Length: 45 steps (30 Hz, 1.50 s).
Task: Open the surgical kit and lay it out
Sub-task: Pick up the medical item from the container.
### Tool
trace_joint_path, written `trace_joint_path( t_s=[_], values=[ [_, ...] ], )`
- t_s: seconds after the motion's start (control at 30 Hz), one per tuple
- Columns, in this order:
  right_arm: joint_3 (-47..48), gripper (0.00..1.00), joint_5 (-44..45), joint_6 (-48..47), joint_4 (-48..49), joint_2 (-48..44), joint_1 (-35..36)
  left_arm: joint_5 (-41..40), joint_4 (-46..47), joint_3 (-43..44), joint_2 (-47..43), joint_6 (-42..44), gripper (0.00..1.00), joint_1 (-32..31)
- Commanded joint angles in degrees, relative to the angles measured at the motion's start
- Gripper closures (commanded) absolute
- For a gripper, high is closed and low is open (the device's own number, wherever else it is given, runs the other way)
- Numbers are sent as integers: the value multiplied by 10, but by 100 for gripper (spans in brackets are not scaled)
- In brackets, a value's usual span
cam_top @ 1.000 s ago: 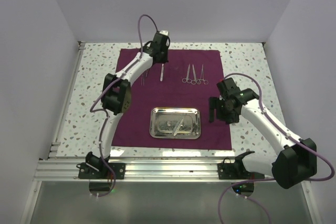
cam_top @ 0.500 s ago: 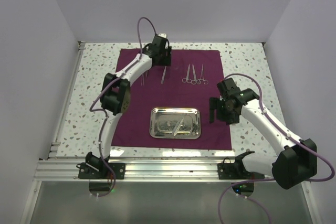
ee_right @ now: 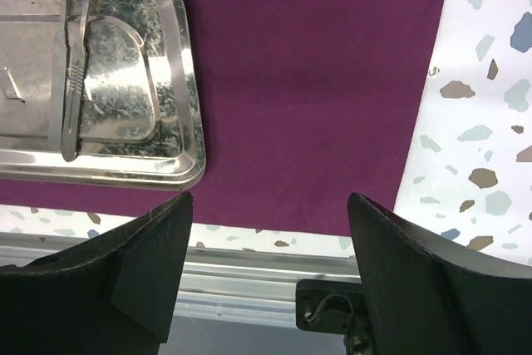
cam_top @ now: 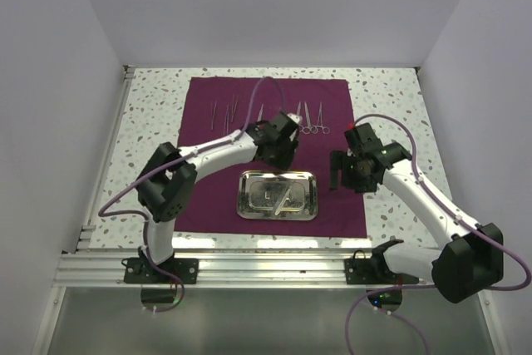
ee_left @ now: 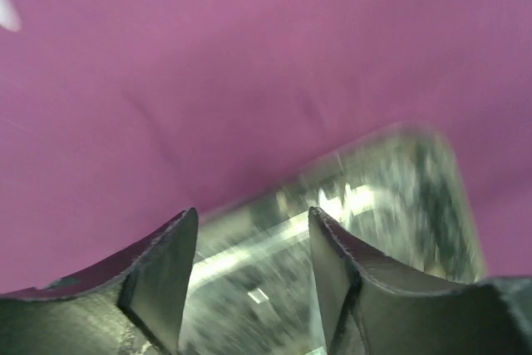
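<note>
White walls enclose a speckled counter (cam_top: pixel 391 89), with both arms bolted at its near edge.

1. Cloth wrap (cam_top: pixel 208 197): dark maroon, unfolded and lying flat across the middle of the counter. It serves as the field on which every kit item rests. Opening appears complete.

2. Steel tray (cam_top: pixel 249 179): sits on the near half of the cloth, square to its edges. Judged to be the source from which items are drawn.

3. Left pincer (ee_left: pixel 249 214): hangs over the far edge of the tray, jaws parted, nothing between them. The wrist view is blurred, but tray metal shows directly beneath. Judged to be positioned for another pickup.

4. Right pincer (ee_right: pixel 268 197): jaws spread wide and empty, poised above the cloth just right of the tray. It is well placed to stay clear of the left arm's work.

5. Forceps (cam_top: pixel 312 118): ring-handled, lying side by side on the far part of the cloth, in a row with thinner pieces to their left.

6. Scalpel handle (ee_right: pixel 73 72): one slim instrument, so identified by appearance, lies inside the tray. Layout therefore judged unfinished.
</note>
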Motion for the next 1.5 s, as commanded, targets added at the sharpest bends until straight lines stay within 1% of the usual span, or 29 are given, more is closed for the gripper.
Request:
trace_joint_path(
  t_s=[0.0,0.13,0.43,0.73,0.87,0.97,1.2,1.3,1.47],
  values=[
    [-4,21,-12,2,18,-25,2,9,-7,-44,-5,-43,42,-12],
    [-8,21,-17,-3,16,-40,2,3,-2,-50,22,-53,45,-34],
    [-3,21,-17,-9,8,-51,1,6,-3,-1,74,-65,47,-61],
    [-4,21,-31,-13,10,-44,2,0,-13,8,77,-73,49,-65],
    [-5,21,-31,-14,10,-43,1,-10,-18,17,55,-75,50,-65],
    [-6,21,-31,-14,12,-39,2,-13,-32,42,41,-74,50,-64],
    [-8,21,-29,-14,15,-30,1,14,-39,69,35,-63,50,-67],
    [-7,21,-28,-14,15,-28,2,21,-39,64,46,-60,50,-70],
    [-7,21,-24,-13,13,-29,1,28,-38,50,58,-62,56,-78]
  ],
)
